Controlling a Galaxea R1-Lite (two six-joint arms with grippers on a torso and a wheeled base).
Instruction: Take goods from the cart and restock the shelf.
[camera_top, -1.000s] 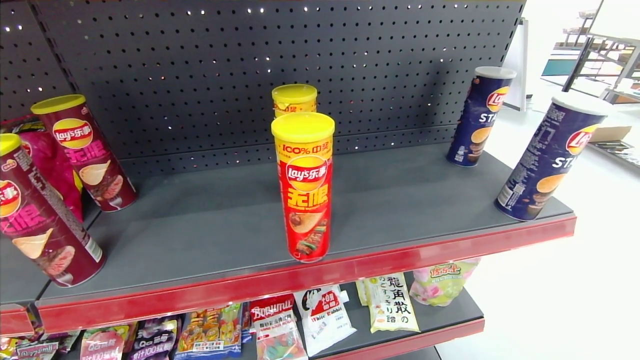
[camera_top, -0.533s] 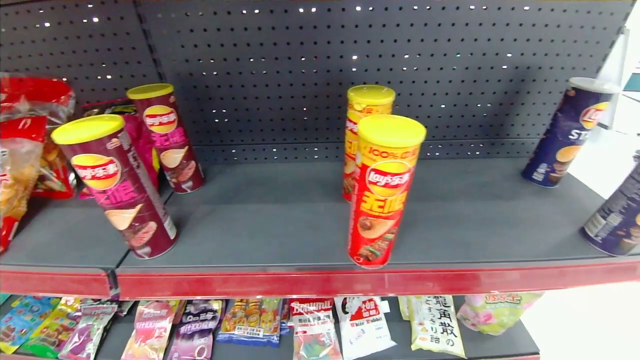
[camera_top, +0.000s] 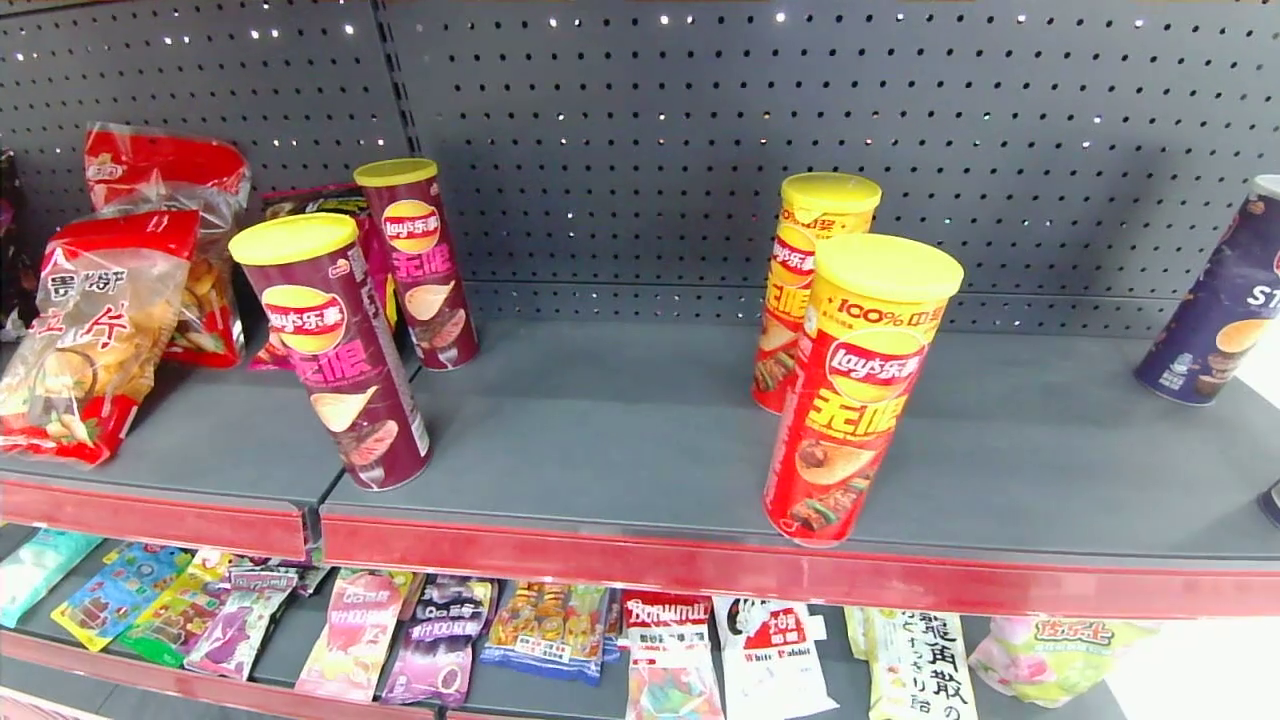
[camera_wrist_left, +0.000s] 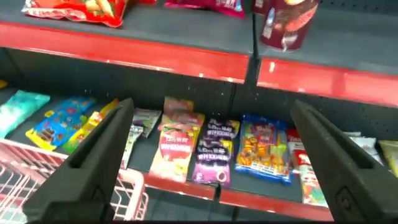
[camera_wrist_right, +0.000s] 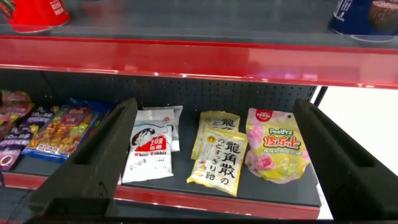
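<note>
The left tool (camera_wrist_left: 212, 106) and right tool (camera_wrist_right: 216, 104) gaped empty, facing the shelf (camera_top: 620, 440). The cart (camera_wrist_left: 138, 190) stood before the shelf by the left tool, so that arm seemed nearer.

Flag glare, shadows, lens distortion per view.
Head view: bright pinpricks through the pegboard, maroon chip can and red chip can lean apart, wide-angle distortion. Left wrist view: glare streak on the red shelf edge. Right wrist view: floor blown out white, lower shelf shaded.

The right gripper (camera_wrist_right: 216, 107) is spread wide and empty. At the centre of the frame, a white candy bag (camera_wrist_right: 149, 152), yellow lozenge bags (camera_wrist_right: 219, 155) and a pink-green pouch (camera_wrist_right: 275, 149) lie on the lower shelf (camera_wrist_right: 283, 193), beneath a red shelf edge (camera_wrist_right: 199, 53).
</note>
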